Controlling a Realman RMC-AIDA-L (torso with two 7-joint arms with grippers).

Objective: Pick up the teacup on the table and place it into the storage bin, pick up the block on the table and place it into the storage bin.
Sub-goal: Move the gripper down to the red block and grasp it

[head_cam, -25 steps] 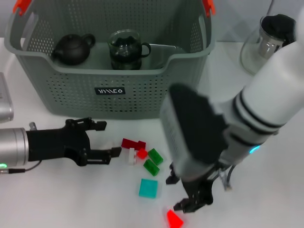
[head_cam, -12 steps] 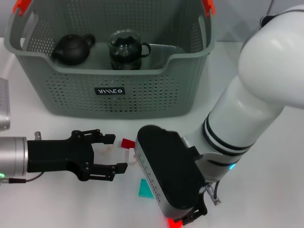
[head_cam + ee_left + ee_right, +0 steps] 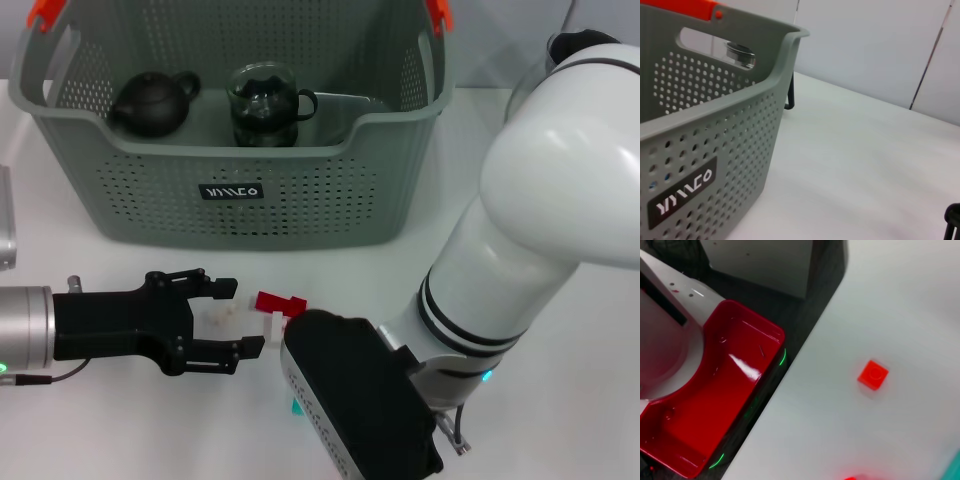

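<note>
The grey perforated storage bin (image 3: 300, 200) stands at the back of the table, and its labelled wall fills the left part of the left wrist view (image 3: 715, 150). A glass teacup (image 3: 265, 105) and a black teapot (image 3: 155, 103) sit inside it. A red block (image 3: 278, 302) and a white block (image 3: 275, 325) lie in front of the bin. My left gripper (image 3: 228, 318) is open just left of them, low over the table. My right arm's black wrist (image 3: 360, 410) covers the other blocks, and its gripper is hidden. The right wrist view shows a red block (image 3: 873, 375) on the table.
A glass pot (image 3: 560, 50) stands at the back right, mostly behind my right arm. A teal sliver (image 3: 294, 405) shows beside the right wrist. The right wrist view shows the table's edge and a red shell (image 3: 715, 390) below it.
My right arm has swung in toward the near middle, and its wrist now covers the green and teal blocks and its own gripper. My left gripper has shifted a little to the right.
</note>
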